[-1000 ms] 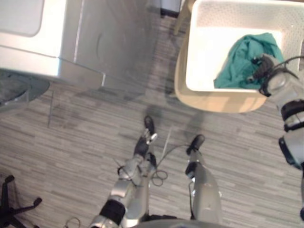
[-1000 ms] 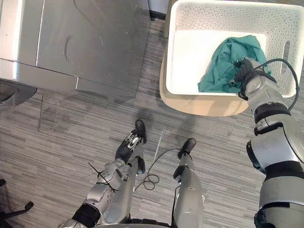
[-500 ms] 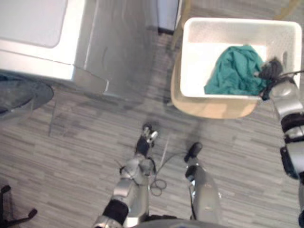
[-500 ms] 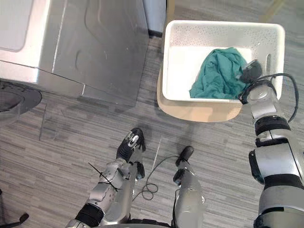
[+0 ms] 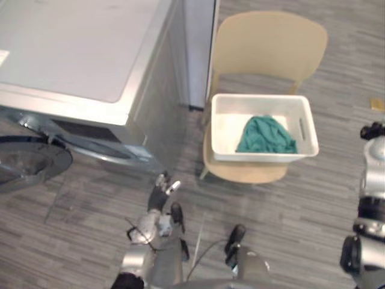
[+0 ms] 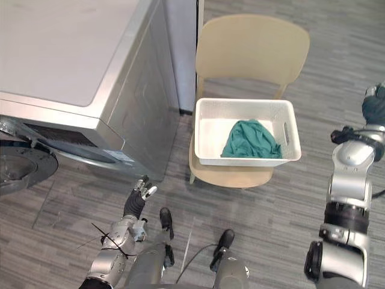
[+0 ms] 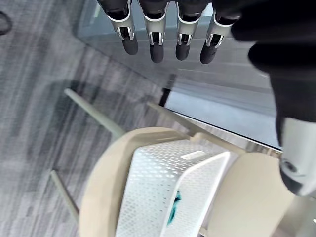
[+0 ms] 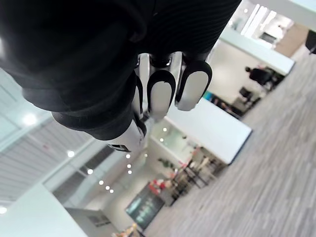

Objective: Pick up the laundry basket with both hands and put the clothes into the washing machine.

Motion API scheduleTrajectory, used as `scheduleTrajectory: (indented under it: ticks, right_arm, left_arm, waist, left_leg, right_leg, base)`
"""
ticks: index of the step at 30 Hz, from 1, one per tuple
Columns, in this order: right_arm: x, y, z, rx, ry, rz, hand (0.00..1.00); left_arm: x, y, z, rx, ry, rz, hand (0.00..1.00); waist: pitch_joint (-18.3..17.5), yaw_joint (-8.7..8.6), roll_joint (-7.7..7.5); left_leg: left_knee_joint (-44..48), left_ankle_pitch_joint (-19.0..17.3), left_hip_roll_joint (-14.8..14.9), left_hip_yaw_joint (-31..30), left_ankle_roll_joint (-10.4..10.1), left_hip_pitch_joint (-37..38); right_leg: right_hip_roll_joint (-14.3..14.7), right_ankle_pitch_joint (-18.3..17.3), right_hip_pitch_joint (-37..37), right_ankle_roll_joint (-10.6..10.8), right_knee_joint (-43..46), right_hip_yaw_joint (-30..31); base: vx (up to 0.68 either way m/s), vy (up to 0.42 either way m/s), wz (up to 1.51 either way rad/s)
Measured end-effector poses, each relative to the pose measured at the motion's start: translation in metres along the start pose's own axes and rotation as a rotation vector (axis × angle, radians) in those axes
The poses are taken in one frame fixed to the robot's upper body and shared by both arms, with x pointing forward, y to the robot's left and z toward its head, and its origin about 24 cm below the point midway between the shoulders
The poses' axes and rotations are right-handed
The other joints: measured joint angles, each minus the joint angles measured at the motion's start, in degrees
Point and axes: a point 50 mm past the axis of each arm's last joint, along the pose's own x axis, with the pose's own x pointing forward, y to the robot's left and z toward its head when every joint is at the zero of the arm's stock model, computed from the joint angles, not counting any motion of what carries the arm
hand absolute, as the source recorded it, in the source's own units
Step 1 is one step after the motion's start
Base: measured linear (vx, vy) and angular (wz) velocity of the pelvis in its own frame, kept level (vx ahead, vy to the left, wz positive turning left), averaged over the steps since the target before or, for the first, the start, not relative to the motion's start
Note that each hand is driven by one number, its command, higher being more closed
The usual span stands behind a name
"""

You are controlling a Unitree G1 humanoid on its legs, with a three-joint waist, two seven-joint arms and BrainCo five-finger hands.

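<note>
On chair point(image 6: 251, 51) seat: white basket point(image 6: 252, 161), upright, untouched. Inside basket, toward its right end: green cloth point(image 6: 251, 139), bunched. Left of basket, close by: washer point(image 6: 66, 60), round door point(image 6: 21, 167) swung open at front. Left of basket and nearer robot, by washer's front corner: left hand point(image 6: 138, 197), fingers point(image 7: 157, 47) straight, open, empty. Well right of basket, raised: right hand point(image 6: 376, 107), fingers point(image 8: 192, 89) curled in, closed on nothing. Both hands well apart from basket. Under chair: grey plank floor point(image 6: 271, 223).
</note>
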Motion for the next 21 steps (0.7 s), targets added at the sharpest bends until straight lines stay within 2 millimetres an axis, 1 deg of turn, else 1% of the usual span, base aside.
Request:
scheduleTrajectory:
  ticks: [2, 3, 5, 7, 8, 9, 10, 11, 12, 13, 14, 15, 17, 18, 19, 20, 21]
  right_arm:
    - [-0.014, 0.002, -0.012, -0.016, 0.028, 0.067, 0.0]
    - [-0.016, 0.003, -0.014, -0.02, 0.035, 0.088, 0.0]
    - [-0.024, 0.014, -0.02, -0.02, 0.061, 0.193, 0.0]
    - [-0.036, 0.033, -0.029, -0.014, 0.099, 0.354, 0.0]
    - [-0.039, 0.038, -0.032, -0.026, 0.108, 0.392, 0.0]
    - [-0.043, 0.046, -0.041, -0.05, 0.137, 0.464, 0.0]
    - [-0.043, 0.057, -0.047, -0.057, 0.171, 0.527, 0.0]
    - [-0.042, 0.062, -0.049, -0.06, 0.185, 0.55, 0.0]
    - [-0.035, 0.071, -0.049, -0.064, 0.202, 0.582, 0.0]
    - [-0.023, 0.076, -0.046, -0.073, 0.208, 0.599, 0.0]
    - [-0.017, 0.077, -0.045, -0.08, 0.21, 0.597, 0.0]
    - [-0.006, 0.076, -0.041, -0.091, 0.206, 0.588, 0.0]
    - [0.025, 0.072, -0.029, -0.13, 0.191, 0.565, 0.0]
    - [0.042, 0.069, -0.021, -0.151, 0.183, 0.541, 0.0]
    - [0.053, 0.068, -0.013, -0.16, 0.176, 0.529, 0.0]
    - [0.065, 0.065, -0.005, -0.174, 0.166, 0.521, 0.0]
    - [0.069, 0.063, -0.002, -0.182, 0.165, 0.514, 0.0]
  left_arm:
    - [-0.003, 0.0, 0.007, 0.0, -0.035, -0.004, 0.0]
    - [-0.003, 0.0, 0.008, 0.002, -0.042, -0.004, 0.0]
    - [-0.005, 0.001, 0.006, 0.004, -0.033, -0.002, 0.0]
    - [-0.012, 0.003, -0.001, -0.001, -0.005, 0.003, 0.0]
    - [-0.013, 0.002, -0.003, -0.002, 0.002, -0.004, 0.0]
    - [-0.015, 0.0, -0.005, -0.002, 0.012, -0.023, 0.0]
    - [-0.017, -0.002, -0.008, -0.005, 0.024, -0.028, 0.0]
    - [-0.018, -0.002, -0.009, -0.007, 0.029, -0.031, 0.0]
    - [-0.018, -0.004, -0.01, -0.009, 0.034, -0.04, 0.0]
    - [-0.018, -0.006, -0.01, -0.011, 0.034, -0.049, 0.0]
    - [-0.019, -0.007, -0.011, -0.012, 0.036, -0.053, 0.0]
    - [-0.018, -0.008, -0.011, -0.013, 0.035, -0.058, 0.0]
    - [-0.019, -0.009, -0.011, -0.021, 0.038, -0.068, 0.0]
    - [-0.019, -0.009, -0.011, -0.025, 0.035, -0.069, 0.0]
    - [-0.019, -0.008, -0.011, -0.03, 0.037, -0.065, 0.0]
    - [-0.019, -0.007, -0.01, -0.024, 0.034, -0.067, 0.0]
    - [-0.018, -0.008, -0.01, -0.023, 0.032, -0.07, 0.0]
  waist:
    - [-2.2, 0.04, -0.06]
    - [-2.3, 0.09, -0.07]
    - [-2.4, 0.08, -0.16]
    - [-2.7, 0.09, -0.33]
    - [-2.6, 0.09, -0.41]
    - [-2.6, 0.29, -0.59]
    - [-2.5, 0.28, -0.71]
    - [-2.5, 0.34, -0.74]
    - [-1.9, 0.49, -0.67]
    - [-0.5, 0.8, -0.4]
    - [-0.1, 1.05, -0.24]
    - [0.8, 1.67, 0.11]
    - [2.3, 2.76, 1.04]
    - [3.6, 3.61, 1.39]
    - [4.5, 3.72, 1.56]
    - [6.0, 4.09, 1.54]
    - [6.9, 4.45, 1.55]
  left_leg:
    - [0.0, -0.4, -0.2, 0.3, 0.0, 1.3]
    - [0.0, -0.6, -0.1, 0.4, -0.1, 1.8]
    - [0.0, -0.7, 0.2, 1.1, -0.1, 3.8]
    - [0.0, -0.9, 0.7, 1.6, -0.3, 4.8]
    - [0.0, -0.9, 0.9, 1.7, -0.3, 4.7]
    - [0.0, -0.9, 1.2, 1.5, -0.3, 4.0]
    - [0.1, -0.8, 1.4, 1.4, -0.4, 2.7]
    - [0.4, -0.8, 1.6, 1.3, -0.4, 1.7]
    - [1.3, -0.7, 2.2, 0.8, -0.4, -0.1]
    - [2.0, -0.7, 2.2, 0.3, -0.4, -1.4]
    - [2.1, -0.6, 2.3, 0.0, -0.4, -1.9]
    - [2.1, -0.6, 2.3, -0.3, -0.4, -2.5]
    - [1.5, -0.2, 2.2, -0.9, -0.4, -4.9]
    - [0.7, 0.5, 2.2, -0.9, -0.4, -5.7]
    - [0.1, 1.3, 2.3, -1.1, -0.5, -6.5]
    - [0.1, 1.4, 2.3, -1.3, -0.6, -7.4]
    - [0.1, 1.4, 2.2, -1.3, -0.6, -7.6]
  right_leg:
    - [0.0, 0.0, 1.1, 0.0, -0.3, 0.6]
    - [0.0, 0.0, 1.5, 0.1, -0.5, 0.9]
    - [0.3, 0.1, 3.1, 0.1, -0.9, 1.5]
    - [0.8, 0.1, 3.6, 0.1, -0.9, 2.4]
    - [1.0, 0.1, 3.5, 0.0, -0.9, 2.5]
    - [1.4, 0.2, 2.7, -0.1, -0.8, 2.5]
    - [1.8, 0.6, 1.4, -0.7, -0.7, 2.5]
    - [2.0, 0.8, 0.5, -1.0, -0.6, 2.5]
    - [2.0, 1.0, -0.9, -1.3, -0.3, 2.4]
    - [2.1, 1.2, -1.8, -1.5, 0.2, 2.1]
    - [2.1, 1.3, -2.2, -1.6, 0.2, 1.9]
    - [2.2, 1.6, -2.6, -1.7, 0.1, 1.7]
    - [2.2, 2.3, -4.8, -1.6, -0.4, 1.3]
    - [2.6, 3.1, -5.7, -1.6, -1.2, 1.3]
    - [3.0, 3.8, -6.2, -1.9, -2.1, 1.1]
    - [3.0, 4.4, -6.6, -1.7, -3.2, 1.0]
    - [3.0, 5.0, -6.7, -2.1, -3.6, 1.0]
  base:
    - [0.06, -0.009, -0.1]
    - [0.04, -0.009, -0.16]
    - [0.03, -0.019, -0.2]
    - [0.01, -0.032, -0.21]
    - [-0.01, -0.041, -0.1]
    - [-0.04, -0.029, -0.06]
    - [-0.06, -0.026, -0.04]
    - [-0.07, -0.029, -0.02]
    - [-0.08, -0.035, 0.04]
    - [-0.08, -0.032, 0.08]
    - [-0.08, -0.009, 0.1]
    - [-0.08, -0.005, 0.09]
    - [-0.07, -0.002, 0.07]
    - [-0.05, 0.003, 0.03]
    - [-0.05, 0.002, -0.01]
    - [0.0, 0.0, 0.0]
    - [0.0, 0.0, 0.0]
